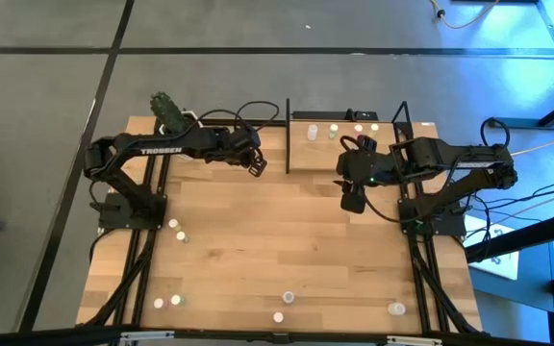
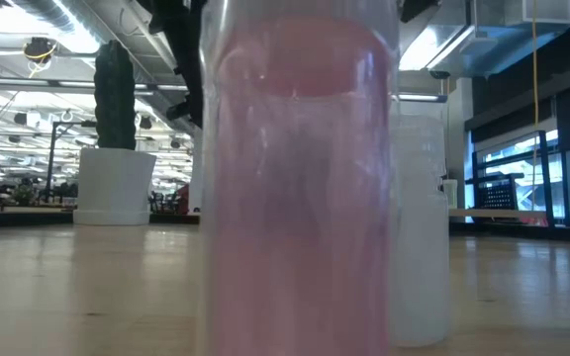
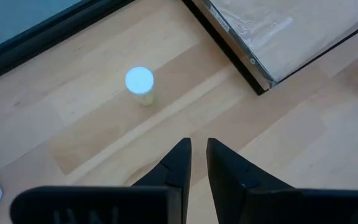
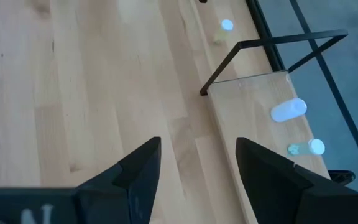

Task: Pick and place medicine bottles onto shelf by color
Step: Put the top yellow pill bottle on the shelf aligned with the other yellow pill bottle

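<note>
Observation: the shelf (image 1: 349, 144) stands at the 12 o'clock edge of the table (image 1: 277, 250), and four medicine bottles already sit along its back, a white-capped one (image 1: 313, 132) at the shelf's 9 o'clock end, then green (image 1: 334, 127) and pinkish ones toward 3 o'clock. Loose bottles remain on the table: two near 9 o'clock (image 1: 178, 231), two at about 7 o'clock (image 1: 166, 302), two near 6 o'clock (image 1: 288, 298), one at 5 o'clock (image 1: 396, 308). The left claw (image 1: 256, 163) hovers just off the shelf's 9 o'clock upright, fingers drawn nearly together and holding nothing; its wrist view shows a single white-capped bottle (image 3: 140, 83) standing on the table ahead of the fingertips, near the shelf's corner. The right claw (image 1: 353, 197) hangs over the shelf's front edge, jaws standing half open and empty. In the low view one pink bottle (image 2: 300, 188) stands right against the lens and blocks the middle of the scene. Judgement: both arms are between picks, so the sorting is partly done. Next move, as I read it: either arm must travel toward 6 o'clock for a loose bottle; the left claw must spread first, then centre over the small cap.
</note>
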Available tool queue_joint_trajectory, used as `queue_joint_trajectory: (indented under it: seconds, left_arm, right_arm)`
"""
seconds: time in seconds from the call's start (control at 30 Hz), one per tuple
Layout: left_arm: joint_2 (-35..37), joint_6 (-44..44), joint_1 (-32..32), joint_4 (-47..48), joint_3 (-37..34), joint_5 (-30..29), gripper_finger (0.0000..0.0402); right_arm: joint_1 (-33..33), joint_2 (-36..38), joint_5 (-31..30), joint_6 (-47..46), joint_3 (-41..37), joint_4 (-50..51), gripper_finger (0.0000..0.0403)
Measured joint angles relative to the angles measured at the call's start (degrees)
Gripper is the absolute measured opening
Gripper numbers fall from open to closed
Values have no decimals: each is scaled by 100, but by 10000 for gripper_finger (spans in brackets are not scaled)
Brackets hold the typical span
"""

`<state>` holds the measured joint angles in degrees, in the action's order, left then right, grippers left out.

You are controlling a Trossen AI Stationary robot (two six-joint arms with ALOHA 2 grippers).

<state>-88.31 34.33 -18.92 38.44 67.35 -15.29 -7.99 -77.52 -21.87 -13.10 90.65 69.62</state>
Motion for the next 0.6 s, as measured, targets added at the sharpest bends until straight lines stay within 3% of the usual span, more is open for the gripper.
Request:
queue_joint_trajectory:
  seconds: [0.6]
  left_arm:
    - [0,-22,28,-4,0,173,43]
  right_arm:
    - [0,0,2,2,0,-1,209]
